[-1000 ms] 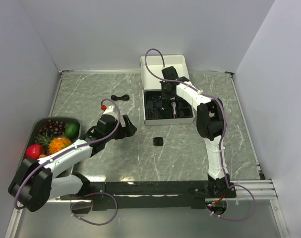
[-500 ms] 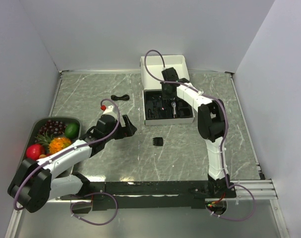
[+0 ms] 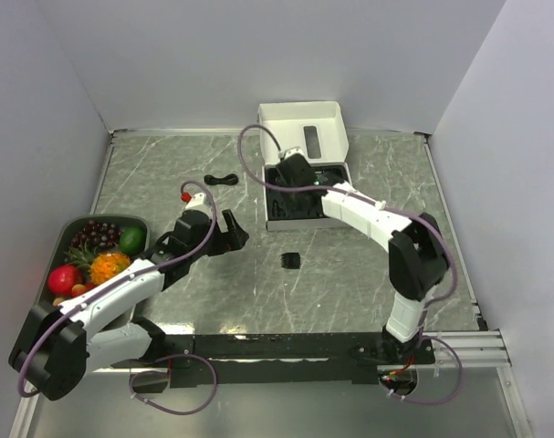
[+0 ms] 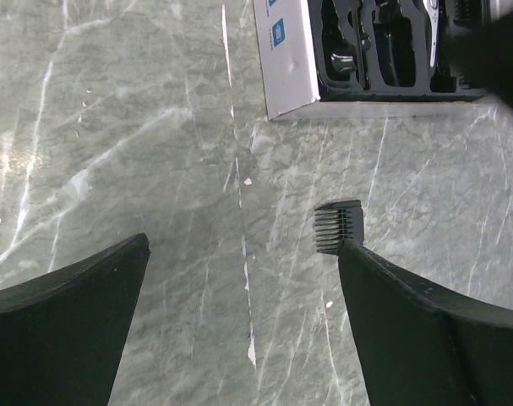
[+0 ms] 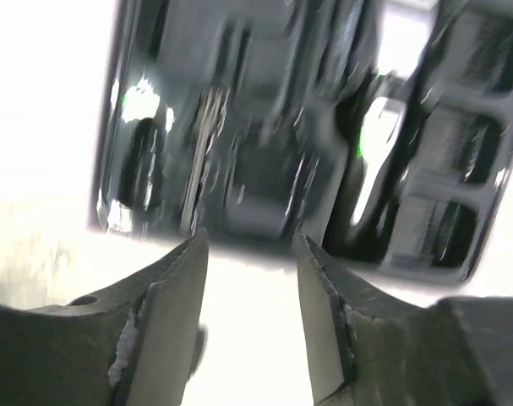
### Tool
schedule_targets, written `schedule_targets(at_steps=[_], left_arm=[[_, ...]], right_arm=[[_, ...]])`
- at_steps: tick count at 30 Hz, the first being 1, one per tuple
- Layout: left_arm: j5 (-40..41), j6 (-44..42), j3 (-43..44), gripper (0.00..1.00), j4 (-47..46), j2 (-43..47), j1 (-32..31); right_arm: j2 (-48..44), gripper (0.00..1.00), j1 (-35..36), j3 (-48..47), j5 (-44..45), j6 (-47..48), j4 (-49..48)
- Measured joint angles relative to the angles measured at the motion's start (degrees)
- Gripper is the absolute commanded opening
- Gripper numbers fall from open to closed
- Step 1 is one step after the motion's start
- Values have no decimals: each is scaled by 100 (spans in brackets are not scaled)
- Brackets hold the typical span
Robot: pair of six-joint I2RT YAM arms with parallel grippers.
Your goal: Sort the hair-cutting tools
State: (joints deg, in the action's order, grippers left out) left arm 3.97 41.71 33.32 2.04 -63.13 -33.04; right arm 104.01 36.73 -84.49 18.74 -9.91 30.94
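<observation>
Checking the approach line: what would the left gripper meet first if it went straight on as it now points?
Probably bare table: the left gripper is open, and the comb guard lies just off-line to one side. Depth is unclear.

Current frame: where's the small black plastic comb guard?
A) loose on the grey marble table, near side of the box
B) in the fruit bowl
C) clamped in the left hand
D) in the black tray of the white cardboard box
A: the small black plastic comb guard lies alone on the grey marble table, just on the near side of the white cardboard box, with nothing gripping it.
</observation>
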Motion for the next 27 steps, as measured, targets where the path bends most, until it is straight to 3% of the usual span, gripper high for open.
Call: schedule_targets(at_steps=[7,13,22,27], left_arm=[[155,170,35,99,369,374,-4],[199,348,33,99,619,802,-7],[238,424,-70,99,824,1294,-7],[240,426,-160,99,866,1357,-7]], right_arm=[[-1180,78,136,1602,-898,81,20],[-1526,79,315,2166,-1495,15,-31],[-1523,77,721,2964,-1443,-1209,-570],[-1528,68,1019,3169,-1228,-1727,-612]])
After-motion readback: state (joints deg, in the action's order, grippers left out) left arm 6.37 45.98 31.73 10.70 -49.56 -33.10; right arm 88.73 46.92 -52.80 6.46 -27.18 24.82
